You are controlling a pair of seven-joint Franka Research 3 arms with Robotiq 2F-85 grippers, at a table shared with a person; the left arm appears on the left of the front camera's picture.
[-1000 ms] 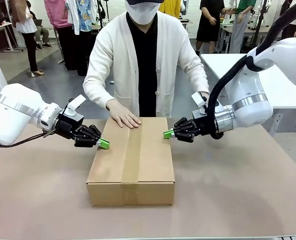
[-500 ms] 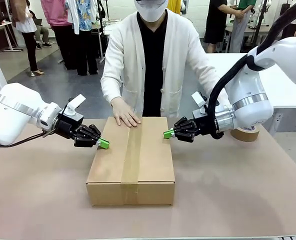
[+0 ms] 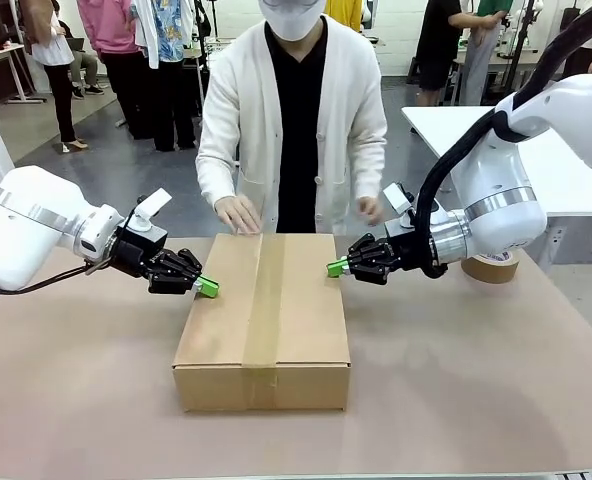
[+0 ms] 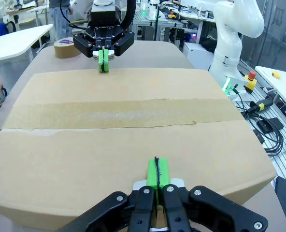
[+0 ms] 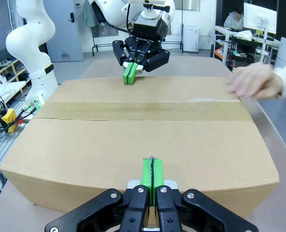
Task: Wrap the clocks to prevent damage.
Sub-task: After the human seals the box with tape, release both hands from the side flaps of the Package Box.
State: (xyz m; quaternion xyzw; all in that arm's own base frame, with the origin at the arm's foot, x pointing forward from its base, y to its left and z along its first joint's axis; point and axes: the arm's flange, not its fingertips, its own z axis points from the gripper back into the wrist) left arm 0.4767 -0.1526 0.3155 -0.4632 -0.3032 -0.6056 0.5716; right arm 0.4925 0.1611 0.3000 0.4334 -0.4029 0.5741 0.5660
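A closed cardboard box (image 3: 264, 318), sealed by a strip of brown tape down its middle, lies on the table. No clocks can be seen; they are hidden or out of view. My left gripper (image 3: 208, 288) is shut and empty, its green tips at the box's left edge (image 4: 157, 174). My right gripper (image 3: 335, 268) is shut and empty at the box's right edge (image 5: 151, 174). The person stands at the far side with one hand (image 3: 238, 213) lifted just behind the box's far edge and the other hand (image 3: 370, 210) hanging near my right gripper.
A roll of brown tape (image 3: 490, 266) lies on the table at the right behind my right arm, and appears in the left wrist view as the tape roll (image 4: 65, 48). Brown table surface (image 3: 456, 380) stretches in front of and beside the box.
The person has lifted the hand off the box's top and straightened up. A tape roll has appeared on the table at the right. Both grippers have stayed still.
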